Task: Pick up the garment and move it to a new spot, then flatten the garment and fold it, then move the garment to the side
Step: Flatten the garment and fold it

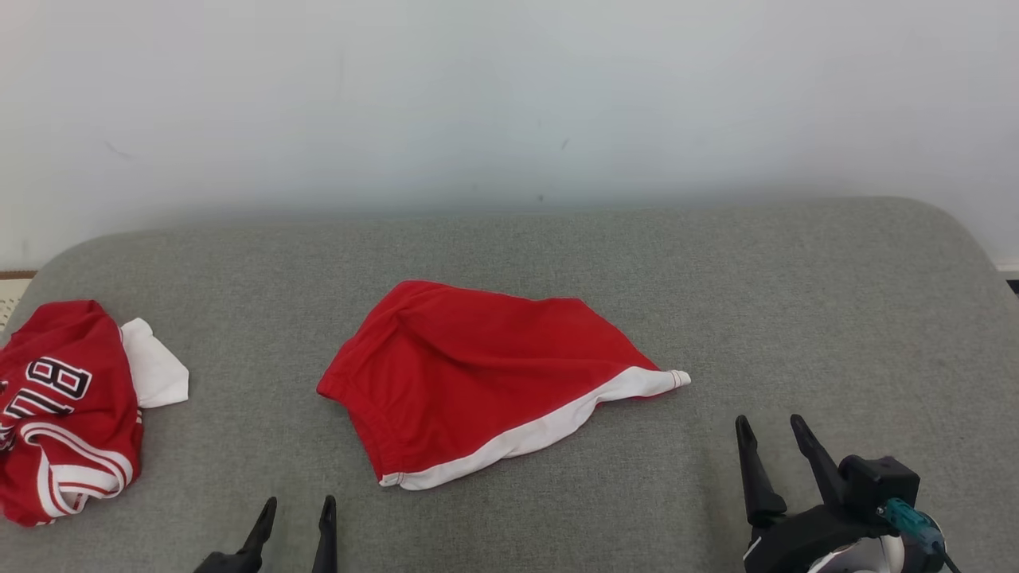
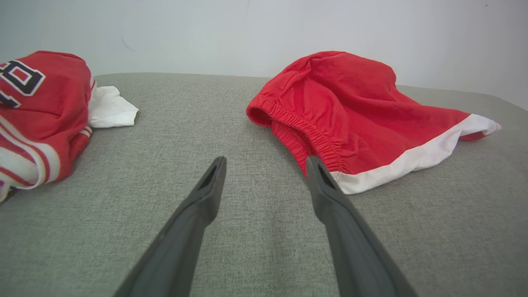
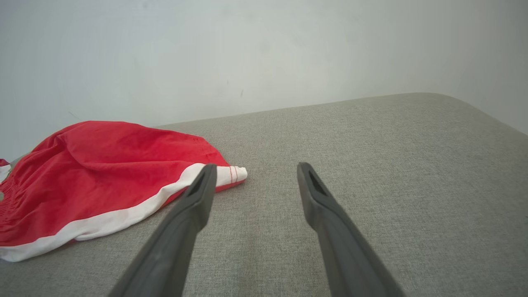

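The garment (image 1: 486, 374) is a pair of red shorts with a white hem, lying loosely folded in the middle of the grey padded surface (image 1: 557, 247). Its elastic waistband faces the left wrist view, where the garment (image 2: 363, 111) lies just ahead and to the right. My left gripper (image 1: 298, 505) is open at the near edge, short of the shorts and left of them, with nothing between its fingers (image 2: 210, 185). My right gripper (image 1: 768, 426) is open too, to the right of the white hem corner (image 3: 233, 174). Neither gripper touches the cloth.
A second red garment (image 1: 64, 406), a jersey with black and white lettering and a white piece beside it, lies crumpled at the far left. A pale wall (image 1: 509, 95) rises behind the surface. Bare grey padding stretches to the right.
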